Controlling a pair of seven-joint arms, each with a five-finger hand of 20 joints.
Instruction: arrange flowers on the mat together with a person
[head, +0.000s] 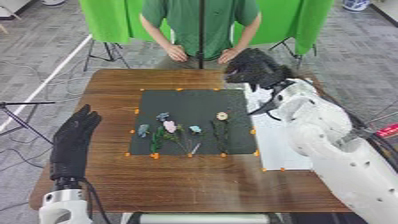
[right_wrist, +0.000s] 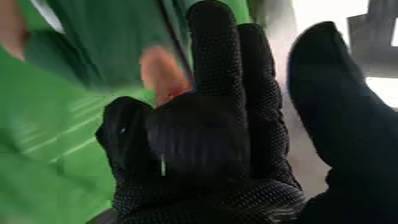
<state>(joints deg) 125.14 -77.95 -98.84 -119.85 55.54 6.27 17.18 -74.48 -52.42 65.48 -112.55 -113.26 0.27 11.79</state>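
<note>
The dark mat (head: 182, 102) lies on the table. On it are a pale round flower (head: 222, 116) to the right, a pink flower (head: 169, 125) left of the middle, and several blue ones, such as the blue flower (head: 195, 129) between those two. Their stems point toward the robot. My right hand (head: 255, 69) is above the far right of the table, beyond the flowers. In the right wrist view, the right hand (right_wrist: 213, 192) has fingers partly extended, partly bent, holding nothing, so it is open. Left of the mat, my left hand (head: 75, 131) is open with straight fingers.
A white sheet (head: 282, 150) lies along the right of the dark mat, partly under my right arm. Small orange markers (head: 155, 155) edge the mat. The brown wooden table (head: 195, 187) extends toward the robot. Green cloth (head: 289, 22) hangs behind it on stands.
</note>
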